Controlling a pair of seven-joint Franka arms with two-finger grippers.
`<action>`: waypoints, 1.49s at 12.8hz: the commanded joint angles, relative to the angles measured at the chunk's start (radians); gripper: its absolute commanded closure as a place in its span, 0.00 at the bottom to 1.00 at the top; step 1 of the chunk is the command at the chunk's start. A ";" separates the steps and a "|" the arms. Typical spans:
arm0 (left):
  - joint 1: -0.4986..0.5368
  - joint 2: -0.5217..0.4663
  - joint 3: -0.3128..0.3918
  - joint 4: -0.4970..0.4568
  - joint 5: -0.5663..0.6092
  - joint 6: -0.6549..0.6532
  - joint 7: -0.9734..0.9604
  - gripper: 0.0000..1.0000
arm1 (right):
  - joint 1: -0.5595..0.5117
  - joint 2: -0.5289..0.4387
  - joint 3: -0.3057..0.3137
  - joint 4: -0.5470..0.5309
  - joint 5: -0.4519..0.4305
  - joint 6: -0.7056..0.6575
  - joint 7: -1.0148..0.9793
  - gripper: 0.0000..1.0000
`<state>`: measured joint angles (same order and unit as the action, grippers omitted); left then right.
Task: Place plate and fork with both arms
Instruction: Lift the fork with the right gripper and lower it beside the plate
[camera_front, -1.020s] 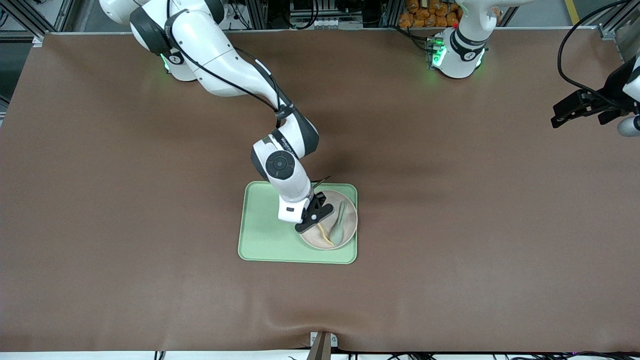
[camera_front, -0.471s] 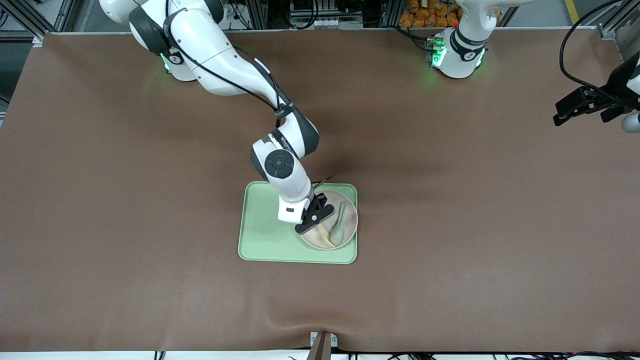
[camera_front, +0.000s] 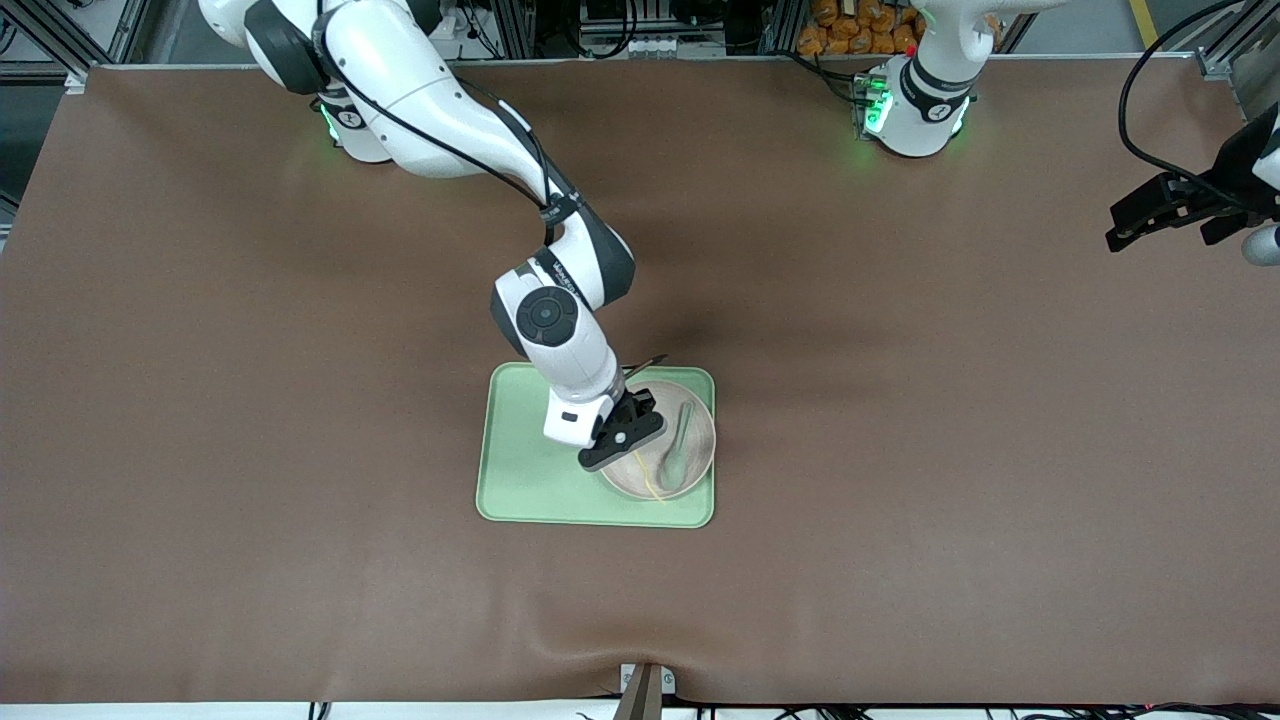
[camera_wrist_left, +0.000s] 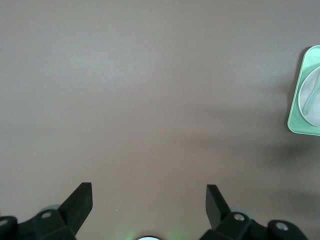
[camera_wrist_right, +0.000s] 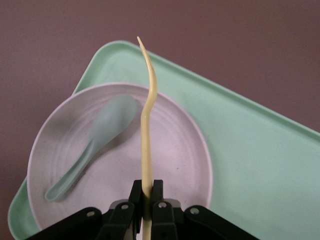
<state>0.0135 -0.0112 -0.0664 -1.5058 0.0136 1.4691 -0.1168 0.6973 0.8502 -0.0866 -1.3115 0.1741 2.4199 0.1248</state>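
Observation:
The off-white plate (camera_front: 697, 462) sits in the corner of a pale green tray (camera_front: 530, 480) nearest the left arm's end. My right gripper (camera_front: 630, 447) is over the plate, shut on the handle of the pale yellow fork (camera_front: 651, 480). In the right wrist view the fork (camera_wrist_right: 147, 125) sticks out from the right gripper (camera_wrist_right: 147, 192) across the plate (camera_wrist_right: 172, 165) to the tray's (camera_wrist_right: 250, 160) rim. I cannot tell whether the fork touches the plate. My left gripper (camera_front: 1118, 236) waits open over bare table at its own end, and its wrist view shows the left gripper (camera_wrist_left: 148, 194) with nothing between the fingers.
A pale green spoon (camera_front: 678, 452) lies in the plate beside the fork, and it shows in the right wrist view as the spoon (camera_wrist_right: 95, 145). The left wrist view catches the tray's edge (camera_wrist_left: 300, 122) far off. Brown mat covers the table.
The right gripper has shifted a little toward the right arm's end with the fork in it. The left gripper has hardly moved.

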 joint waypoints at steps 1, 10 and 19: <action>0.003 -0.018 0.003 -0.013 -0.007 0.000 0.019 0.00 | -0.012 -0.074 -0.021 -0.037 0.011 -0.057 0.102 1.00; 0.002 -0.018 0.004 -0.013 -0.003 -0.001 0.026 0.00 | -0.044 -0.227 -0.104 -0.265 0.011 -0.159 0.183 1.00; 0.003 -0.016 0.002 -0.014 -0.003 0.004 0.031 0.00 | -0.048 -0.171 -0.099 -0.287 0.129 -0.162 0.354 1.00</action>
<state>0.0143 -0.0112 -0.0623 -1.5081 0.0136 1.4691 -0.1046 0.6469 0.6713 -0.1896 -1.5822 0.2370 2.2256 0.4634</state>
